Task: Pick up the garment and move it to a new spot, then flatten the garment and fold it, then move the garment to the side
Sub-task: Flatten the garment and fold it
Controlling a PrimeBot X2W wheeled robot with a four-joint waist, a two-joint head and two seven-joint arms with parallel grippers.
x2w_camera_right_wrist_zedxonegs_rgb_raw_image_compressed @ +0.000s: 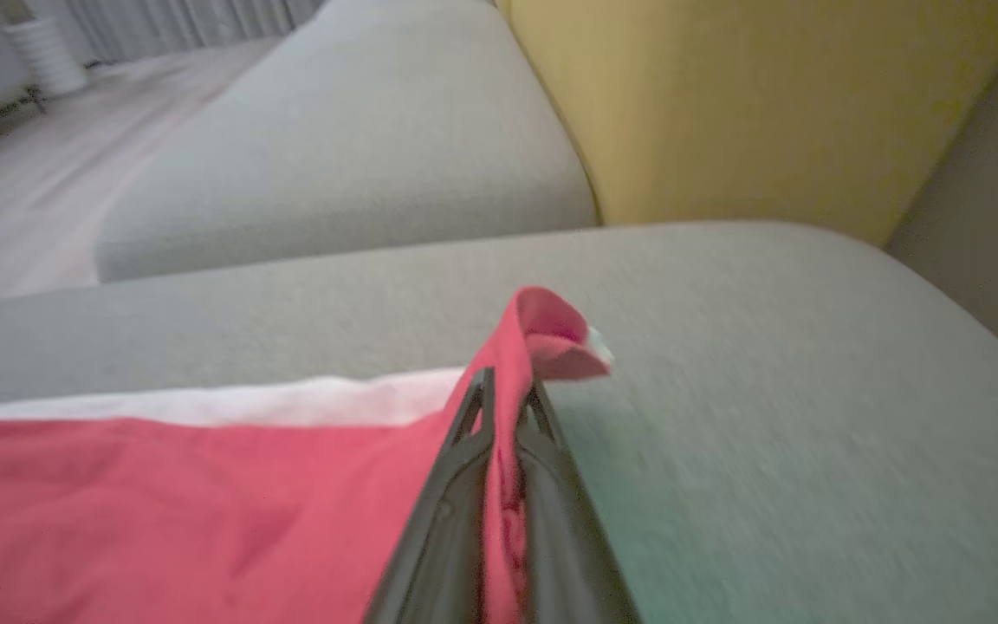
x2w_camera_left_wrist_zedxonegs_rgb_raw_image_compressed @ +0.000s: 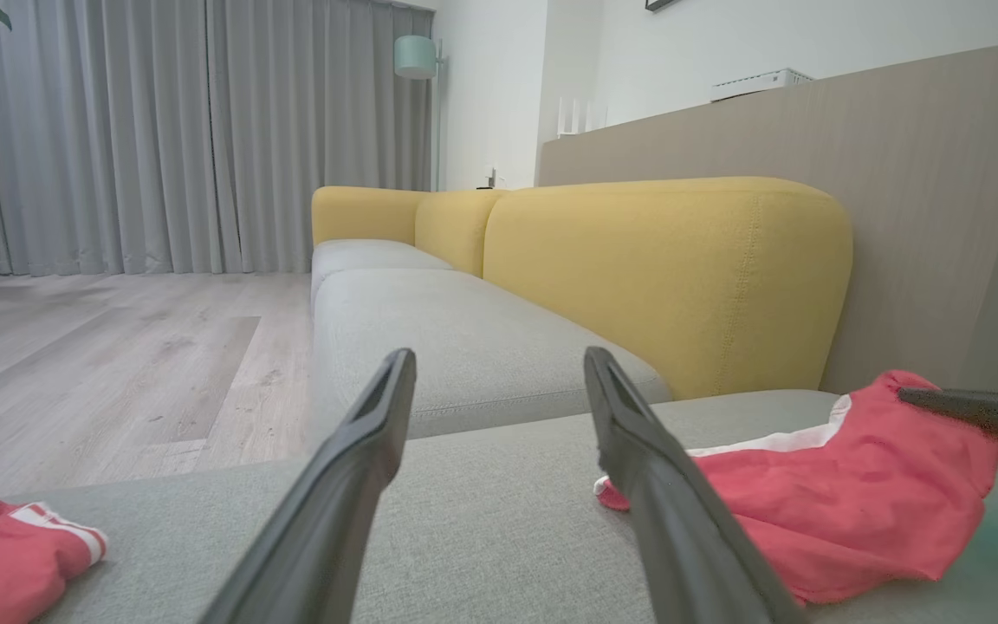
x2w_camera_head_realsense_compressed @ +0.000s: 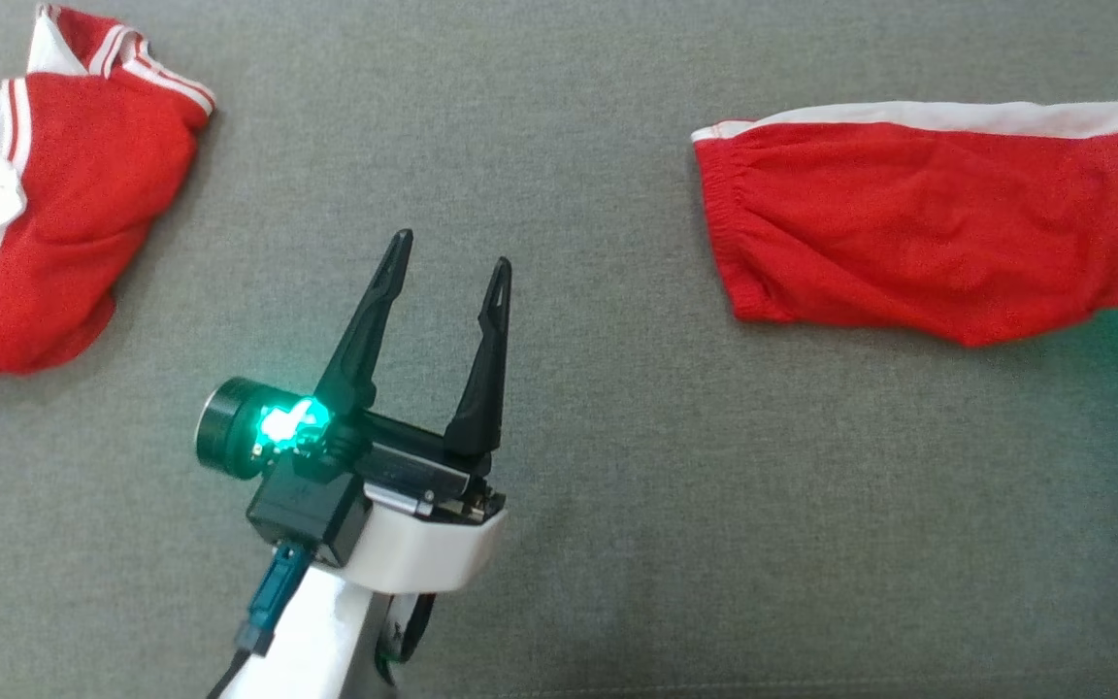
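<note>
Grey sofa cushion [x2w_camera_head_realsense_compressed: 617, 544] carries the red garment [x2w_camera_head_realsense_compressed: 908, 233] at the robot's right, its corner pinched tight in the right gripper [x2w_camera_right_wrist_zedxonegs_rgb_raw_image_compressed: 506, 386] — a thin bite that may slip if lifted fast. Left gripper [x2w_camera_head_realsense_compressed: 452, 248] hovers spread wide over bare seat; open room lies between this piece and a second red bundle [x2w_camera_head_realsense_compressed: 54, 223] — the yellow backrest [x2w_camera_left_wrist_zedxonegs_rgb_raw_image_compressed: 664, 277] bounds the far side.

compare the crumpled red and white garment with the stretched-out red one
The crumpled red-and-white garment sits in a heap; the stretched-out red garment lies spread out. The crumpled one shows thin white stripes, the stretched one a broad white band. The crumpled one lies free; the right gripper pinches the stretched one's corner. Both rest on the grey sofa cushion.
</note>
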